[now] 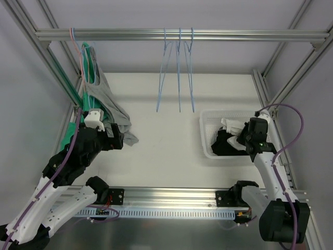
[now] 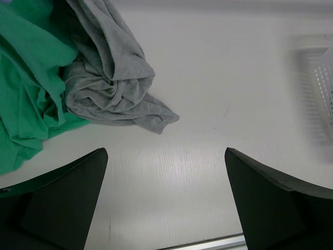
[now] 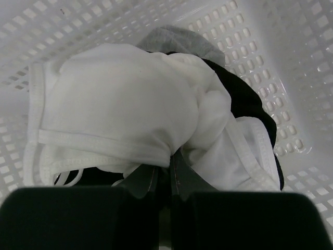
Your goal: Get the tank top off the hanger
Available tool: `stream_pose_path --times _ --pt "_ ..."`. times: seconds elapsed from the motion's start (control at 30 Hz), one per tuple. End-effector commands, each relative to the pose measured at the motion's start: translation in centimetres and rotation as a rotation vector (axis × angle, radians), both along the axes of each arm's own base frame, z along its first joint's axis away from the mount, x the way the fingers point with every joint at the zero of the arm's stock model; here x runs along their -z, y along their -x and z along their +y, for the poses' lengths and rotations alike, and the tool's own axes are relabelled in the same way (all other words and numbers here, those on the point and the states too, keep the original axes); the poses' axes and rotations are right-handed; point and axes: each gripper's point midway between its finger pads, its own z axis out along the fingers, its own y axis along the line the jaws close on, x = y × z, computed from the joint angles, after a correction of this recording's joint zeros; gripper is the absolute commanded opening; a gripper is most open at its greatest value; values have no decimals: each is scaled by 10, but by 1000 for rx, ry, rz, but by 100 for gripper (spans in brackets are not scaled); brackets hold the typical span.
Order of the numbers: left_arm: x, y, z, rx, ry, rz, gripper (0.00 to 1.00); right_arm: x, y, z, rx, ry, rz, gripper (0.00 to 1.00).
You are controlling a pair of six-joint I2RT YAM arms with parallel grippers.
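Tank top point(image 1: 106, 101): grey knit, hung from the hanger point(image 1: 83, 52) at the left end of the rail point(image 1: 234, 35), over the table's far-left corner.

- Lower part slumps onto the table point(image 1: 166, 156) near the left edge. The left wrist view shows it as a twisted grey heap point(image 2: 109, 78) lying against a green garment point(image 2: 26, 78).
- Handling, judged: light, limp, no stiffness. It will stretch and drag rather than lift as one piece. Not fragile or slippery, but a strap could snag on the hanger's arm.
- Hold point, judged: a pinch on the bunched hem is easiest to reach. A grip higher up, near the strap, would slide it off the hanger better.
- Long axis: straps up at the hanger, hem down and toward the near edge, slanting slightly to the right.

Left gripper point(image 2: 166, 198): fingers spread wide, nothing between them, well above bare table just short of the grey heap's tip.

Right gripper point(image 3: 164, 177): fingers closed together inside the basket point(image 1: 205, 117) by the right edge, tips tucked under a white garment point(image 3: 119, 104). Whether cloth is pinched cannot be told.

Spare blue hangers point(image 1: 178, 67) hang bare at mid-rail.
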Motion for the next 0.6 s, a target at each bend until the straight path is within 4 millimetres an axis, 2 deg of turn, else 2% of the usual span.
stream_pose_path --times 0.0,0.1,0.2,0.23,0.3,0.33,0.43,0.47,0.53,0.57 --pt "0 -1 3 -9 -10 -11 99 18 -10 -7 70 -42 13 0" --pt "1 -2 4 -23 -6 -4 99 31 -9 -7 66 -47 77 0" --pt "4 -4 2 -31 -1 18 99 21 -9 -3 59 -68 55 20" --pt "3 -5 2 -32 7 19 99 0 -13 -3 51 -64 -8 27" --pt "1 -6 0 -37 16 25 99 -20 -9 -6 57 -43 -35 42" --pt "-1 -7 -1 -43 28 25 99 -42 -8 -12 75 -15 -66 56" --pt "-6 -10 -5 -53 58 32 99 -66 -6 -26 104 62 -74 72" --pt "-4 -13 -6 -63 56 47 99 -77 -6 -29 104 79 -73 73" --pt "-8 -17 -9 -81 74 54 99 -83 -2 -30 96 94 -53 76" --pt "-4 -22 -12 -90 61 78 99 -94 -3 -30 93 97 -77 77"
